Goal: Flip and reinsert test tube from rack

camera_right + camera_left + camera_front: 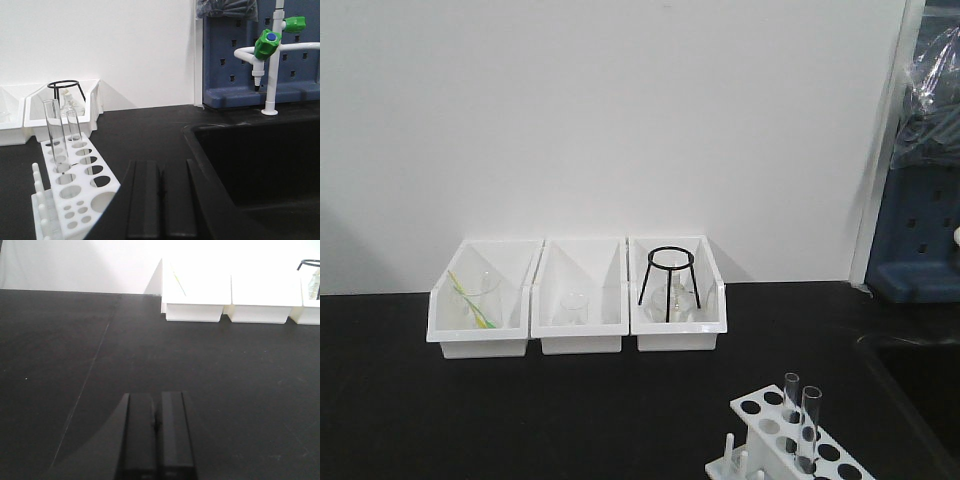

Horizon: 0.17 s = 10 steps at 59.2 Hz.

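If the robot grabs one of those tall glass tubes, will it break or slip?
The taller test tube looks like thin clear glass, so a hard squeeze might crack it. Its smooth round wall probably slips easily. Laid flat, it would likely roll; upright in the rack it seems steady.

Front camera facing the far wall across the black table (520, 400), left wrist camera low over the bare left tabletop, right wrist camera low near the rack (75, 185) and sink (260, 165), all sharing the white bins (578, 300).
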{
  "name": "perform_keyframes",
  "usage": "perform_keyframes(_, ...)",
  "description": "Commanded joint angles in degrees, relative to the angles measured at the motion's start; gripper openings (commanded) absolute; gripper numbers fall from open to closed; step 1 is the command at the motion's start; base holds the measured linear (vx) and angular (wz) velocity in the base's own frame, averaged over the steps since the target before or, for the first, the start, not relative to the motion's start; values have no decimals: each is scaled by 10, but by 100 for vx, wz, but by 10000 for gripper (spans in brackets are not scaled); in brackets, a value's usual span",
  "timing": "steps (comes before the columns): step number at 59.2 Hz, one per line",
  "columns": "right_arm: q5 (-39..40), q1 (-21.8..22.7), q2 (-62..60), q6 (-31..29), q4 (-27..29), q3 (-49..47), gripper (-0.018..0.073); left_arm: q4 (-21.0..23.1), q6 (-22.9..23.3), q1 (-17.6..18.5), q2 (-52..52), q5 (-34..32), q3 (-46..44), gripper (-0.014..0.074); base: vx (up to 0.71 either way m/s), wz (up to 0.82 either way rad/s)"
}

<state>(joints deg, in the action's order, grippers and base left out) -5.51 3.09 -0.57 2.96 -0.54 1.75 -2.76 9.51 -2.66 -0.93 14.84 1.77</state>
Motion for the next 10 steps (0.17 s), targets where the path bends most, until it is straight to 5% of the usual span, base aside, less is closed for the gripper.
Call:
perform_keyframes(1,46,3,-7,0,-1,1,-12,3,0,5,-7,-45,1,-6,0,0)
perform_keyframes(10,46,3,-7,0,-1,1,-12,3,0,5,-7,-45,1,-6,0,0)
